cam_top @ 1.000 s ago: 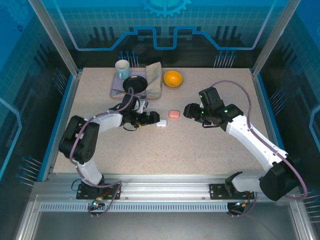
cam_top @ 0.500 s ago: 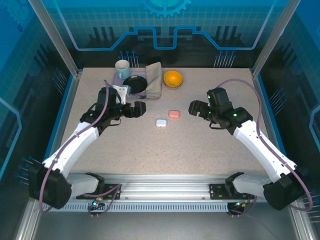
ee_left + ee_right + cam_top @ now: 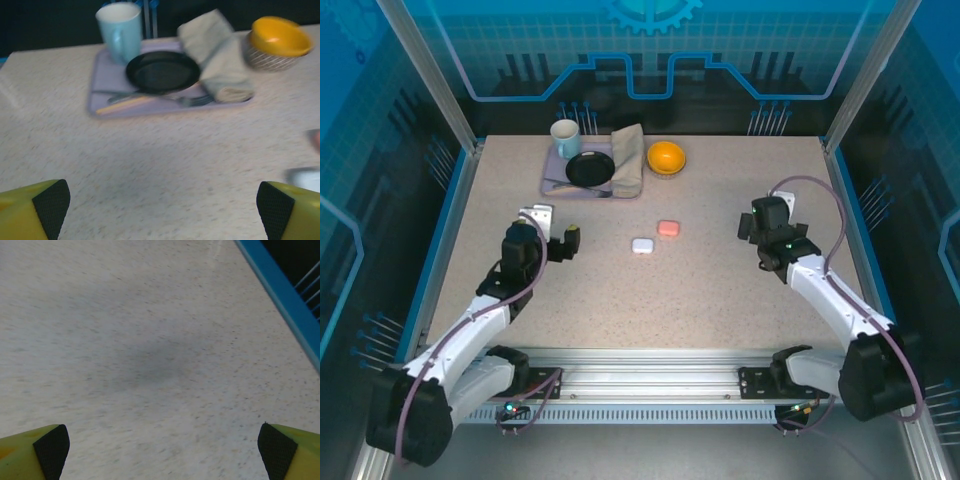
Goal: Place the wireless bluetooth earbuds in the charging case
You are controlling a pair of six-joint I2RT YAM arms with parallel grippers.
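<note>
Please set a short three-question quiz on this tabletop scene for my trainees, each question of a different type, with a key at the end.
1. Multiple choice: the white case and the pink case lie mid-table. Which is nearer the orange bowl? A) white case B) pink case C) both equally near
2. True or false: the left gripper is shut on the white case.
3. Fill in: the black plate and the mug stand on a lilac ____.

Key: 1 B. 2 False; its jaws stand open and hold nothing. 3 tray.
</note>
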